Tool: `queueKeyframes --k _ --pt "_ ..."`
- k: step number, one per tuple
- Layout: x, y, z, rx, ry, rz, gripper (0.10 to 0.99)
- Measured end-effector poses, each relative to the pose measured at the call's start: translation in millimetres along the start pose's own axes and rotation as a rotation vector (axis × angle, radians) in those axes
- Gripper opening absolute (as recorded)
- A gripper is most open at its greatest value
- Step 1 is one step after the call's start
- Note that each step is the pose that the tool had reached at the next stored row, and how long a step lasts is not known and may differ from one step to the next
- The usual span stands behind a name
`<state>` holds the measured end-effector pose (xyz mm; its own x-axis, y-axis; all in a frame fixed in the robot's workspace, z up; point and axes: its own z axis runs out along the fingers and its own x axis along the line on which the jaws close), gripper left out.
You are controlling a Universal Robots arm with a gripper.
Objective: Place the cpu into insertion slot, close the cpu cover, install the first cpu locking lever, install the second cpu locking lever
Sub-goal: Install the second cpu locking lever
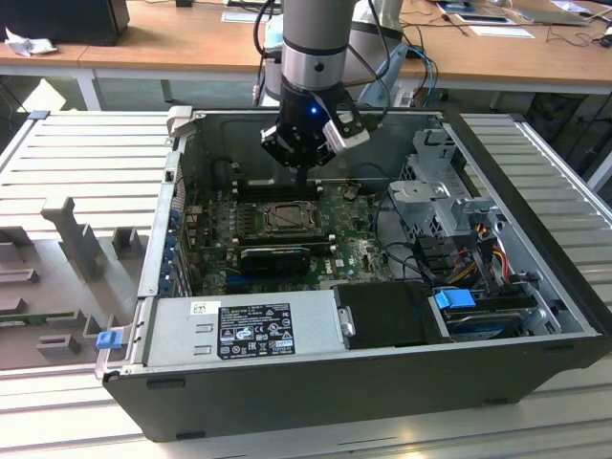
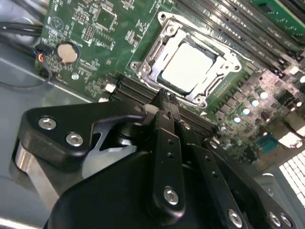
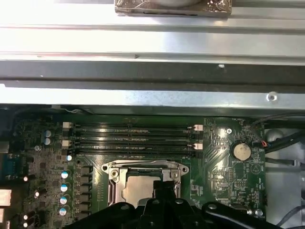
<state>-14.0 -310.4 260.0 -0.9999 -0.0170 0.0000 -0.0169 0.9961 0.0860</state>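
The cpu lies flat in the insertion slot, silver-grey top up, seen through the square window of the cpu cover, which lies down over it as a silvery frame on all four sides. In the first wrist view the same chip shows inside the cover frame, partly hidden by my own black fingers. The socket sits near the middle of the green motherboard, toward its rear edge, with the long black memory slots running parallel just beyond it and a coin cell battery near one board corner. My gripper hangs directly over the socket; my jaws are pressed together into a single narrow tip, with nothing pinched between them, and I cannot tell whether the tip touches the cover frame or sits just above it. In the exterior view I see my gripper lowered into the open computer case, above the socket, with a black expansion card just beside the socket on the front side of the board, and the grey power supply along the case's front edge.
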Motion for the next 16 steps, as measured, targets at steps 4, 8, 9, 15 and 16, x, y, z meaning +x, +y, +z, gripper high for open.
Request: queueKeyframes --k 4,8,9,15,16 --pt "0.5 -26.0 -0.6 0.000 0.0014 0.001 0.106" --pt "0.6 -30.4 1.2 0.000 0.0017 0.001 0.106" --pt "0.6 -30.9 1.6 0.000 0.0017 0.001 0.106" --pt "0.7 -38.2 3.7 0.000 0.0017 0.001 0.106" --pt "0.9 -40.3 4.1 0.000 0.0017 0.001 0.106"
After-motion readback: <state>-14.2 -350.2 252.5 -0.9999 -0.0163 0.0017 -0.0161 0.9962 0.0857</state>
